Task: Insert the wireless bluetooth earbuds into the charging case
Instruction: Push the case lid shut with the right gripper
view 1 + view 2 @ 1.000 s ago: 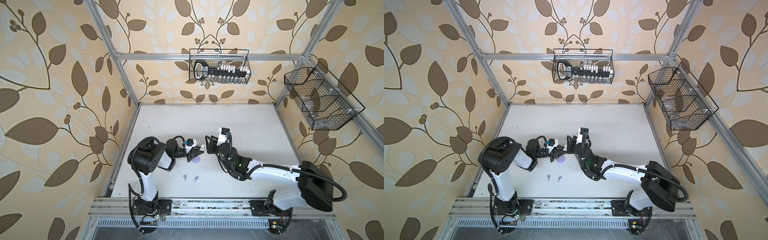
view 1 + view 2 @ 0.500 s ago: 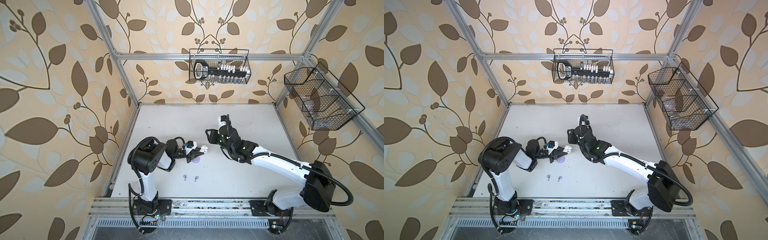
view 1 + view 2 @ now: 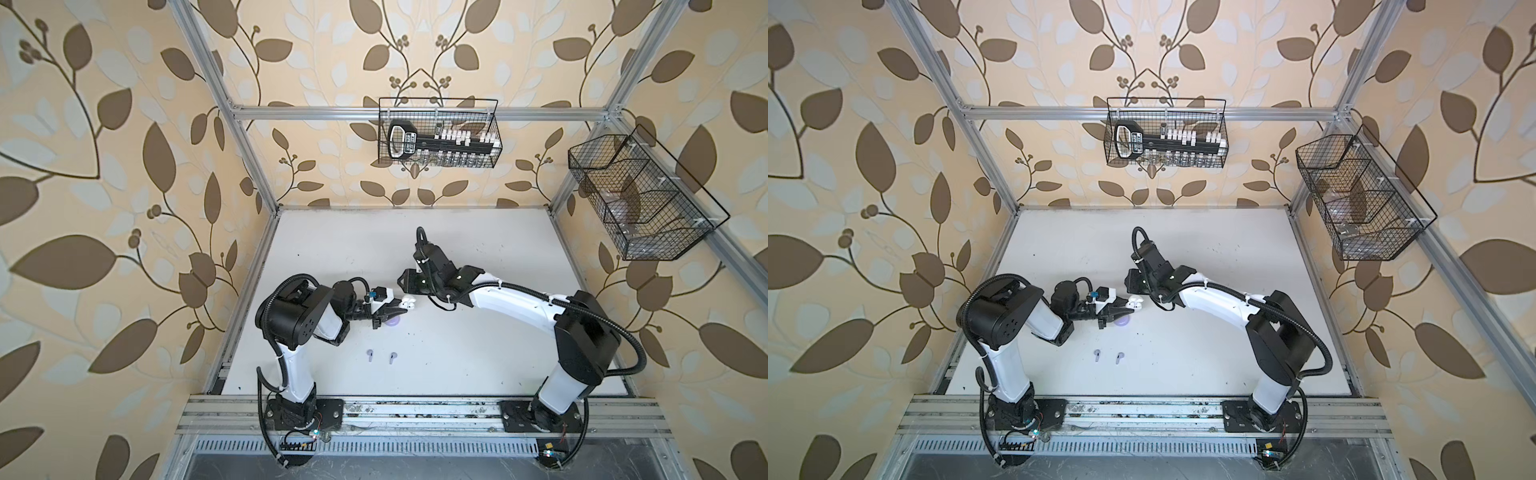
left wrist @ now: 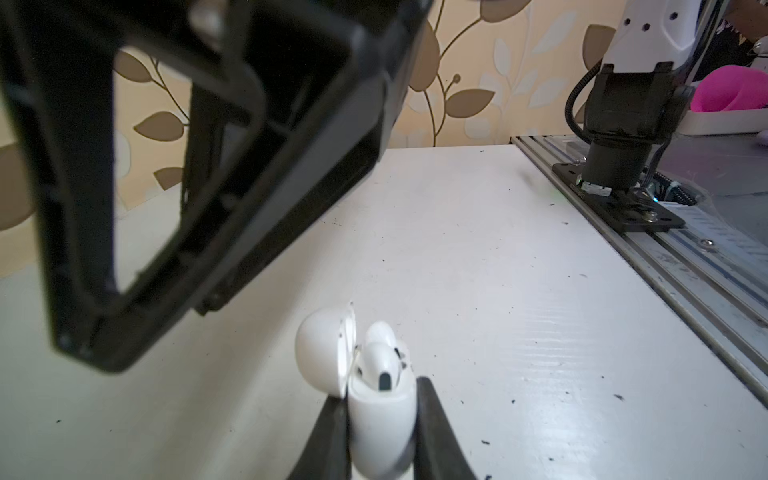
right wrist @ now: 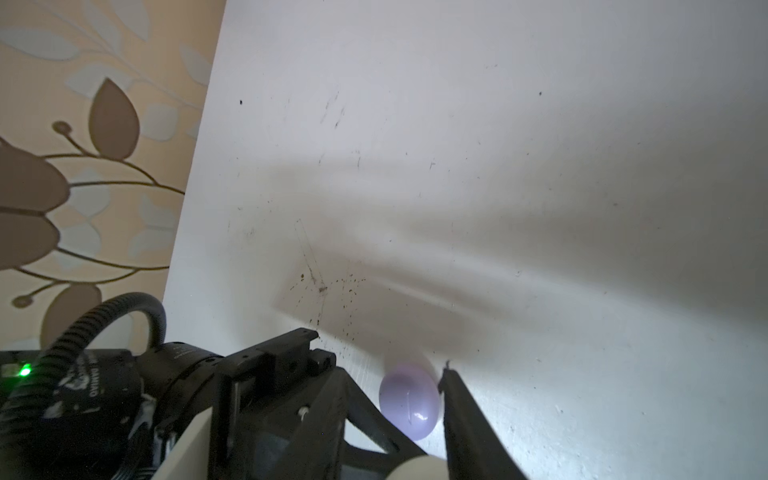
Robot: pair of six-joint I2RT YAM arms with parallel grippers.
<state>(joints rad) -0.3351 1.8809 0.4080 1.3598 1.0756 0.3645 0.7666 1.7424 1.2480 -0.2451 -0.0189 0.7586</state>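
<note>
My left gripper (image 4: pixel 380 395) is shut on the body of a white charging case (image 4: pixel 382 419) and holds it a little above the table. The lid (image 4: pixel 322 353) is swung open, and two white earbuds (image 4: pixel 382 365) sit in the case's wells. In both top views the case (image 3: pixel 407 304) (image 3: pixel 1133 302) shows at the left fingertips. My right gripper (image 3: pixel 405 282) (image 3: pixel 1130 281) hangs just beyond it, open with nothing in it. A lavender case (image 5: pixel 409 401) (image 3: pixel 392 322) lies on the table under the left gripper. Two lavender earbuds (image 3: pixel 369 354) (image 3: pixel 392 357) lie nearer the front.
A wire basket (image 3: pixel 438 133) with a black tool hangs on the back wall. A second wire basket (image 3: pixel 640 199) hangs on the right wall. An aluminium rail (image 3: pixel 415 409) with both arm bases runs along the table's front edge.
My right gripper has come down and a little to the side near the white case. The left gripper and the case have stayed still.
</note>
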